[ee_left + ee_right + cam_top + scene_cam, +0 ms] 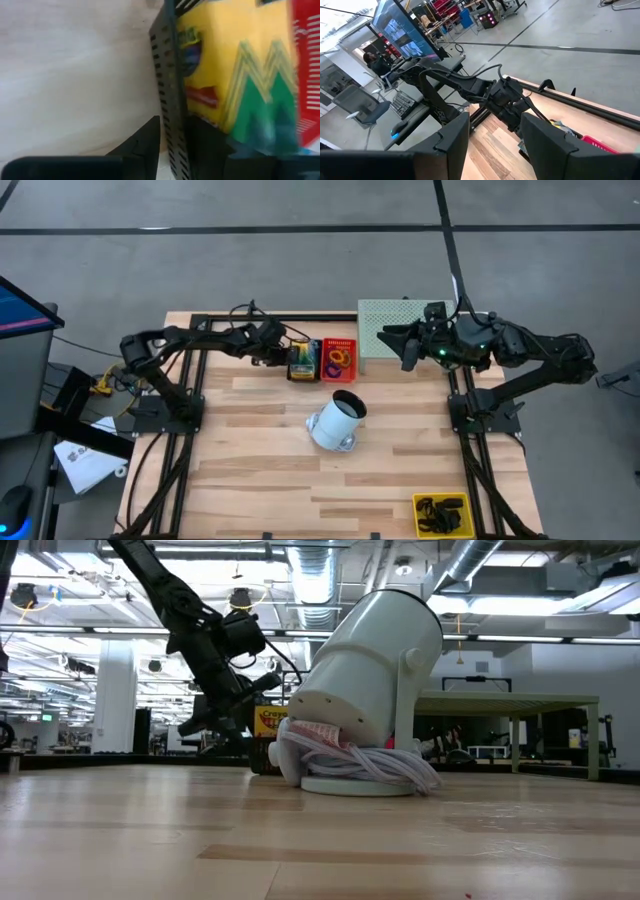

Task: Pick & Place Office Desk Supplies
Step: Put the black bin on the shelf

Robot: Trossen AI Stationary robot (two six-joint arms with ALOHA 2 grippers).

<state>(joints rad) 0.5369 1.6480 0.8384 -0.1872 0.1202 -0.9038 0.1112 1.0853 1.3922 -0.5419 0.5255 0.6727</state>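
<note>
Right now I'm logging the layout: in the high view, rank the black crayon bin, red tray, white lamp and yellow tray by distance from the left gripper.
1. black crayon bin, at the left gripper
2. red tray, just beyond
3. white lamp, table centre
4. yellow tray, the table's front right corner

High cam looks straight down on the whole desk [300,480] and both arms. Low cam sits at desktop level, close behind the tipped white lamp [370,690], facing the room. Left wrist cam — pressed up against the crayon box [235,75] in its black tray [167,100]. Right wrist cam looks across the desk at the left arm [470,90] — shared with high and low.
</note>
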